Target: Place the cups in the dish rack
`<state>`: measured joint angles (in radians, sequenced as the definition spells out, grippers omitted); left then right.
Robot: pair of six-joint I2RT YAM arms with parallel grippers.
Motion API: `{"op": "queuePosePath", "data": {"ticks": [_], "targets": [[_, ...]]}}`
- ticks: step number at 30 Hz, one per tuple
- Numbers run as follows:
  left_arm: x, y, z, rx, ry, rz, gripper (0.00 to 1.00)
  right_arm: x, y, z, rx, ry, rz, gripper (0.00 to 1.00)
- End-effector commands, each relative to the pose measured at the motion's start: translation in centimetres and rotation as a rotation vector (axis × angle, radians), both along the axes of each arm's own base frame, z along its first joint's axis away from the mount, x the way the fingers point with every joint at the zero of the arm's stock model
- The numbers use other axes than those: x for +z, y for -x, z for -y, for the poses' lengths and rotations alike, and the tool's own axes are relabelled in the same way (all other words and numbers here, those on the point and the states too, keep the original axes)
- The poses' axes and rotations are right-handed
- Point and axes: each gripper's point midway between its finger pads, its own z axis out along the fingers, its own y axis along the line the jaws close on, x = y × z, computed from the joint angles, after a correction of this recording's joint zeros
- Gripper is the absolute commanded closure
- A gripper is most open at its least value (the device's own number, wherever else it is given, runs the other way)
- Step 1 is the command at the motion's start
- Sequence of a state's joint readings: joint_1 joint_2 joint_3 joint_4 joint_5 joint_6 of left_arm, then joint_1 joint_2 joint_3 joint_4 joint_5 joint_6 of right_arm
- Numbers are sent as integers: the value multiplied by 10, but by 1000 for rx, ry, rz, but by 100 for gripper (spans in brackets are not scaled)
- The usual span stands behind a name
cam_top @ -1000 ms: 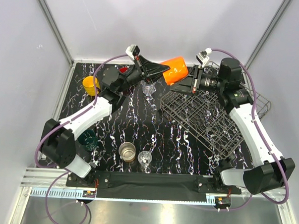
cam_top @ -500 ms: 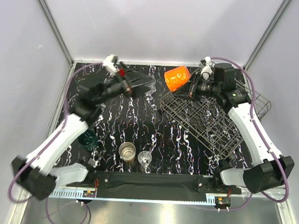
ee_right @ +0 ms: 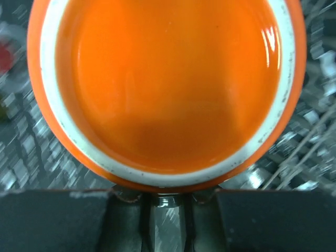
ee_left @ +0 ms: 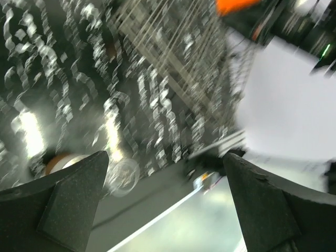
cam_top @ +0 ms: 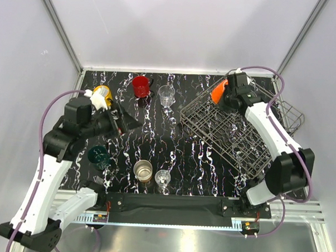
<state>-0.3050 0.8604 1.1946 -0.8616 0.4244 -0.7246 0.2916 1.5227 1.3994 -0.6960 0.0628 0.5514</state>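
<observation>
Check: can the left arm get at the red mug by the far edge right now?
Probably yes: the left tool is open and empty, and nothing stands between it and the red handled mug.

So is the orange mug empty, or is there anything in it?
Empty: the right wrist view looks straight at the underside of the orange mug, which is bottom up and can't hold anything.

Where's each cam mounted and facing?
Top external: fixed above and behind the bases, looking down on the table and dish rack; left arm and right arm show.
Left wrist: on the left arm, blurred, faces across the table toward the rack; left gripper open at the bottom.
Right wrist: on the right arm, faces the underside of the orange mug held by the right gripper.
Shared: the orange mug shows in all three.
</observation>
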Motion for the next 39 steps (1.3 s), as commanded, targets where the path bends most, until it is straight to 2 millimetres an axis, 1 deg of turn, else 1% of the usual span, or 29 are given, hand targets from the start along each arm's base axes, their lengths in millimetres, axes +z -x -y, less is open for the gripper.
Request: {"op": "queuePosePath", "data": {"ticks": [1, 2, 3, 4, 5, 6, 7, 8, 9, 10, 11, 12, 13, 14, 15, 16, 17, 18, 20, 22, 23, 24, 26, 28, 29, 30, 32, 36, 39], "targets": [[-2, 37, -17, -58, -106, 47, 1, 25, -59, 51, -202, 179, 204, 100], [-3, 42, -19, -63, -113, 48, 1, 24, -70, 54, -209, 182, 224, 100], [-7, 49, -25, -59, -142, 36, 1, 18, -78, 63, -223, 204, 220, 100], [-8, 52, -28, -58, -158, 34, 1, -1, -87, 65, -195, 244, 180, 100], [-8, 55, -30, -59, -167, 37, 1, 2, -95, 71, -198, 257, 178, 100], [-12, 59, -31, -62, -171, 20, 1, -3, -103, 80, -213, 278, 166, 100], [-12, 64, -31, -65, -164, 28, 1, -18, -110, 83, -191, 311, 141, 100], [-16, 66, -31, -70, -161, 20, 1, -17, -121, 83, -184, 310, 169, 100], [-25, 69, -33, -69, -171, -13, 1, -21, -127, 85, -181, 316, 167, 100], [-29, 71, -34, -66, -180, -24, 1, -39, -133, 90, -174, 334, 137, 100], [-31, 72, -35, -72, -190, -26, 1, -37, -141, 91, -176, 337, 143, 100], [-32, 75, -36, -75, -196, -32, 1, -55, -146, 94, -175, 351, 110, 100], [-32, 76, -37, -78, -202, -34, 1, -58, -151, 95, -157, 354, 108, 100], [-32, 77, -38, -82, -209, -30, 1, -56, -159, 94, -151, 350, 131, 100], [-33, 79, -40, -81, -219, -38, 1, -68, -163, 96, -149, 363, 116, 100], [-34, 79, -41, -81, -225, -45, 1, -73, -166, 98, -145, 374, 110, 100], [-35, 80, -42, -82, -234, -50, 1, -71, -172, 101, -152, 376, 119, 100], [-37, 81, -44, -75, -246, -62, 1, -80, -176, 103, -156, 384, 107, 100], [-39, 82, -47, -63, -259, -68, 1, -80, -183, 106, -169, 374, 122, 100], [-40, 82, -49, -51, -266, -71, 1, -88, -186, 107, -175, 374, 112, 100], [-41, 82, -50, -46, -265, -76, 1, -87, -189, 108, -181, 372, 119, 100], [-40, 82, -51, -39, -268, -74, 1, -91, -191, 107, -175, 364, 117, 100], [-39, 81, -51, -27, -266, -75, 1, -92, -197, 104, -168, 353, 132, 100], [-38, 79, -52, -19, -270, -72, 1, -102, -200, 104, -170, 351, 117, 100], [-38, 79, -53, -17, -272, -72, 1, -100, -204, 104, -171, 349, 121, 100], [-37, 78, -54, -9, -277, -68, 1, -108, -205, 101, -160, 341, 110, 100], [-35, 78, -54, -5, -276, -67, 1, -109, -209, 99, -159, 327, 113, 100], [-32, 74, -56, 14, -280, -58, 1, -121, -209, 98, -181, 312, 91, 100], [-29, 73, -57, 21, -281, -52, 1, -128, -205, 100, -188, 317, 64, 100]]}}
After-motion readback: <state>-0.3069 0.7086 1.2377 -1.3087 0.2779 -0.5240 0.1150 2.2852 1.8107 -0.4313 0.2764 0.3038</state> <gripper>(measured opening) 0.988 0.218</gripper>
